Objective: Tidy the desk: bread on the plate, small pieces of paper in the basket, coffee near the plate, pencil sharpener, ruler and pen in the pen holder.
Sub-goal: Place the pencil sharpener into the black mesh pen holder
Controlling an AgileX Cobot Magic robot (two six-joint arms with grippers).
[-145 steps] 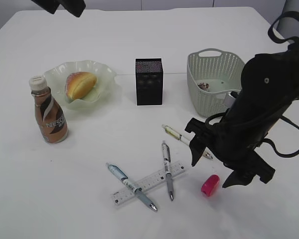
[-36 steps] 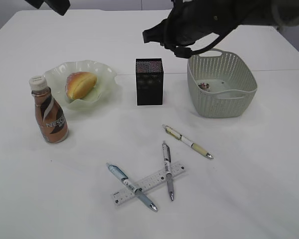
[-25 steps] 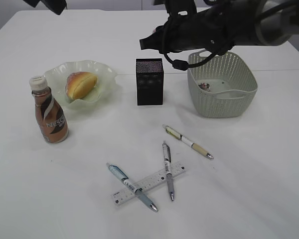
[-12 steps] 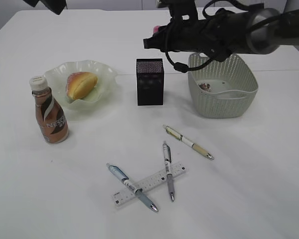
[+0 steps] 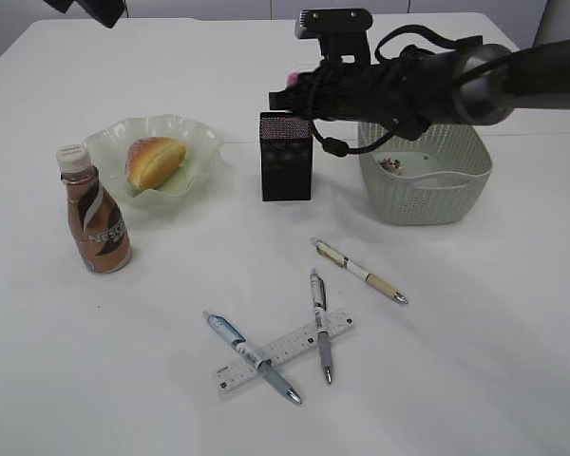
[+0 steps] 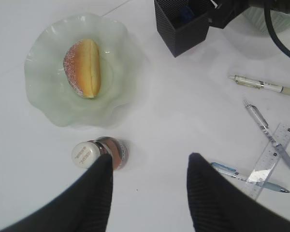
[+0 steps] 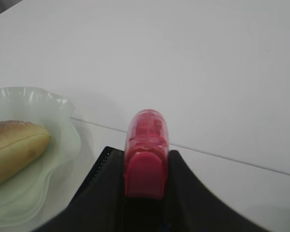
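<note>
**Sharpener poised over the holder**

The right hand (image 7: 146, 181) grips the pink sharpener (image 7: 147, 151) tight, hovering just above the black pen holder (image 5: 285, 157). Risk here: release off-centre and it clips the rim, bouncing onto the table (image 5: 171, 380). The left hand (image 6: 147, 193) hangs spread and empty, high above the coffee bottle (image 6: 100, 153).

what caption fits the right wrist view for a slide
Right gripper holding the pink sharpener above the pen holder, bread on the plate at left.
</note>
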